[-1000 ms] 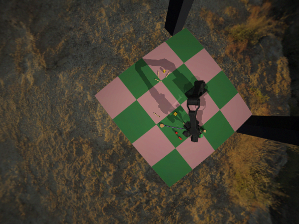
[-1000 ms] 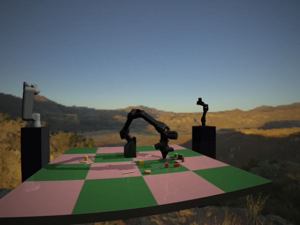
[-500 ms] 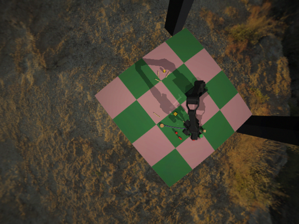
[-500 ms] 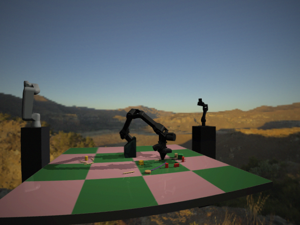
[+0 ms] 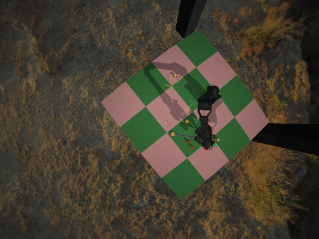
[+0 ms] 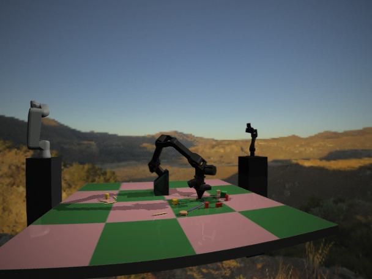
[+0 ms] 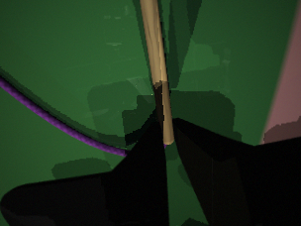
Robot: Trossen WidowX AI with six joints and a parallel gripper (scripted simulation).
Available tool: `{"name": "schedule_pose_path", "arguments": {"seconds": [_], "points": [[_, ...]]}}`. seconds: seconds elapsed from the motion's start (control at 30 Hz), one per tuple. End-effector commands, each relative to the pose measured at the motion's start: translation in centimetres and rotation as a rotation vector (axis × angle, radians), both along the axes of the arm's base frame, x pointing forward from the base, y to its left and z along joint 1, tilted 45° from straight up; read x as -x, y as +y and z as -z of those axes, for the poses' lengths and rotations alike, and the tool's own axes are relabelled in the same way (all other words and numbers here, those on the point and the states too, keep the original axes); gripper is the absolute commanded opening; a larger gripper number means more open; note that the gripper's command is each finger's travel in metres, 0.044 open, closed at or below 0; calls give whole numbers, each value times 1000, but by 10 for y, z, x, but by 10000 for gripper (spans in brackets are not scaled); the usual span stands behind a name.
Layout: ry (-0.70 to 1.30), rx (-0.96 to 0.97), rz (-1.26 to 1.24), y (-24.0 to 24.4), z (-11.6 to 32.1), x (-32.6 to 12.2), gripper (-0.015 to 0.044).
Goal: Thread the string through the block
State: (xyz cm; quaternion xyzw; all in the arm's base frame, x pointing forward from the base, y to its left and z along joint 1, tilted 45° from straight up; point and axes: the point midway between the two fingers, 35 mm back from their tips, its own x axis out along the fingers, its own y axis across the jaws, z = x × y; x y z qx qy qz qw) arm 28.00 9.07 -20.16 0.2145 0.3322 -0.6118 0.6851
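Clamping the stick (image 5: 195,128) (image 6: 193,199) (image 7: 155,45) in the gripper (image 5: 198,134) (image 6: 200,197) (image 7: 165,127) near the string (image 5: 183,135) (image 6: 196,208) (image 7: 84,141), pointing its long free part roughly toward the yellow thing (image 5: 187,121) (image 6: 174,201).

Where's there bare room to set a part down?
Best bets: the pink corner square and green corner square, each bounded by table edges on two sides; nothing shows on either. Crowded: around the black gripper, with purple string, round wooden button, red pieces.
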Motion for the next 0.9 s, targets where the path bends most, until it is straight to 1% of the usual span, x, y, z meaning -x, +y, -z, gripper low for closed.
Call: {"name": "schedule_pose_path", "arguments": {"seconds": [0.0, 0.87], "points": [[-5, 0, -1, -4, -5, -3, 0], [-5, 2, -2, -28, -29, -12, 0]]}}
